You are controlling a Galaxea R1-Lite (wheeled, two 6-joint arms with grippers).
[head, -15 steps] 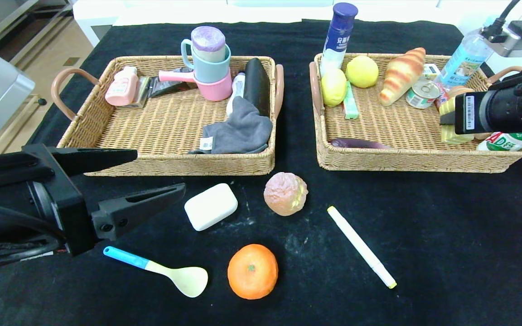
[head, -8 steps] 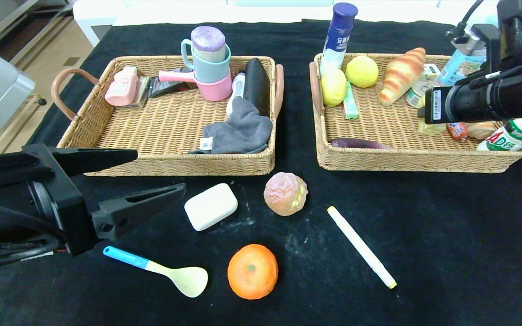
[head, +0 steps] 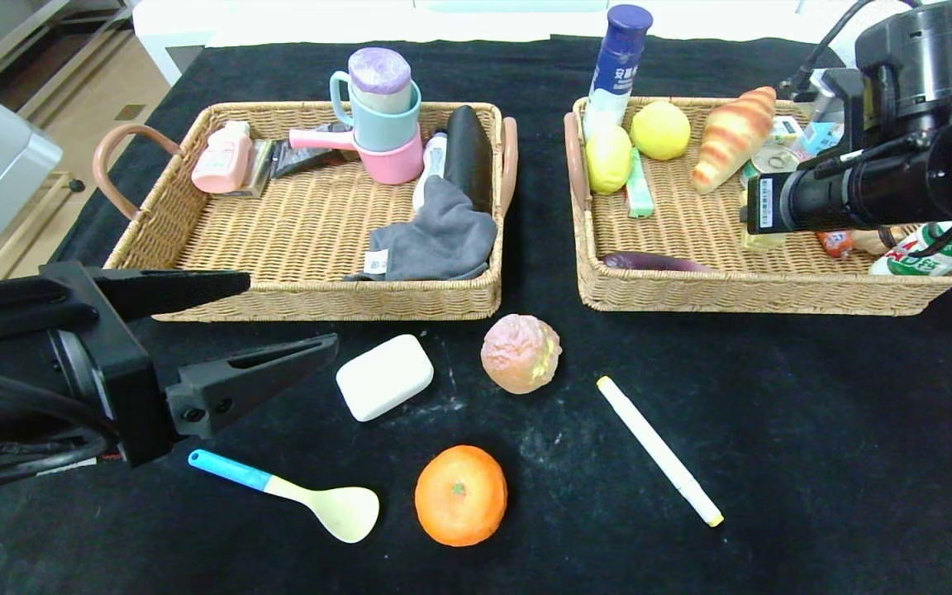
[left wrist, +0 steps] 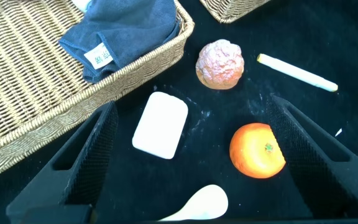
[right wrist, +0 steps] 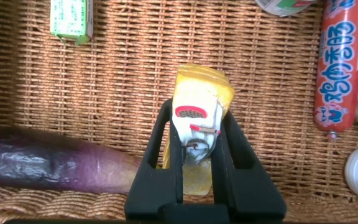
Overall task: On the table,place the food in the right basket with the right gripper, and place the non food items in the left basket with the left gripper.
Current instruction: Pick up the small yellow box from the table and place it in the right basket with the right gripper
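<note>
Baskets sit side by side at the far half of the black table (head: 815,430). In the head view, the left basket (head: 311,289) holds a grey cloth (head: 435,235), stacked cups (head: 381,116) and a pink bottle (head: 224,157); the right basket (head: 691,285) holds two lemons (head: 637,140), a croissant (head: 732,136) and a purple eggplant (head: 658,262). On the table in front lie a white soap bar (head: 383,376), a wrinkled pinkish fruit (head: 521,353), an orange (head: 460,494), a white marker pen (head: 659,449) and a spoon with a blue handle (head: 294,494). The left gripper (head: 278,326) hovers at the near left, jaws spread wide and empty. The right arm reaches over the right basket's right half, its gripper hidden behind the arm.

From the left wrist, the wide fingers (left wrist: 89,155) frame the soap bar (left wrist: 160,124) and the orange (left wrist: 257,150), touching neither; the wrinkled fruit (left wrist: 220,64) and the marker pen (left wrist: 297,72) lie beyond.

From the right wrist, the right gripper (right wrist: 197,140) is closed narrowly on a yellow packaged snack (right wrist: 199,106) above the basket's weave (right wrist: 135,93), with the eggplant (right wrist: 55,165), a green packet (right wrist: 71,18) and a red sausage (right wrist: 337,62) lying around it.
</note>
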